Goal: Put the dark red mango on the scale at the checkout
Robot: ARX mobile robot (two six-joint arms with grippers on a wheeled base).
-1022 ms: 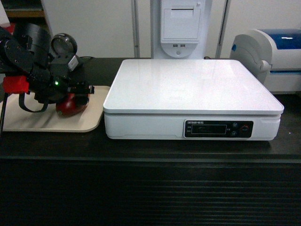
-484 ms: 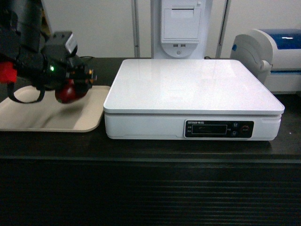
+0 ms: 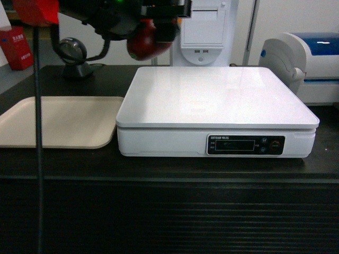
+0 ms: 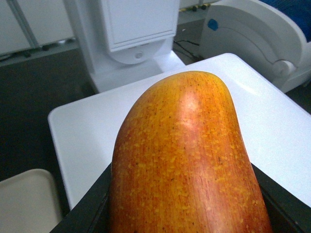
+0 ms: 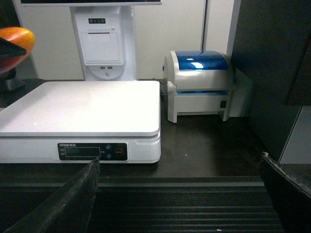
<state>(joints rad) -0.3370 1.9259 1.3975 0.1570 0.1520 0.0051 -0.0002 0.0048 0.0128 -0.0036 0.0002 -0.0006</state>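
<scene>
Step in hand: carry. Left gripper (image 3: 153, 24) clamps the mango (image 3: 145, 43), held in the air above the back left corner of the scale (image 3: 212, 95). Next move, by judgement: shift toward the plate's middle, lower, release. Tray (image 3: 58, 124) sits on the counter (image 3: 159, 169) beside the scale. Right gripper (image 5: 180, 199): jaws spread, holding nothing. Left gripper cut off by head view's top edge

scale (image 3: 212, 95) top bare, printer (image 3: 304, 63) right, tray (image 3: 58, 121) left
</scene>
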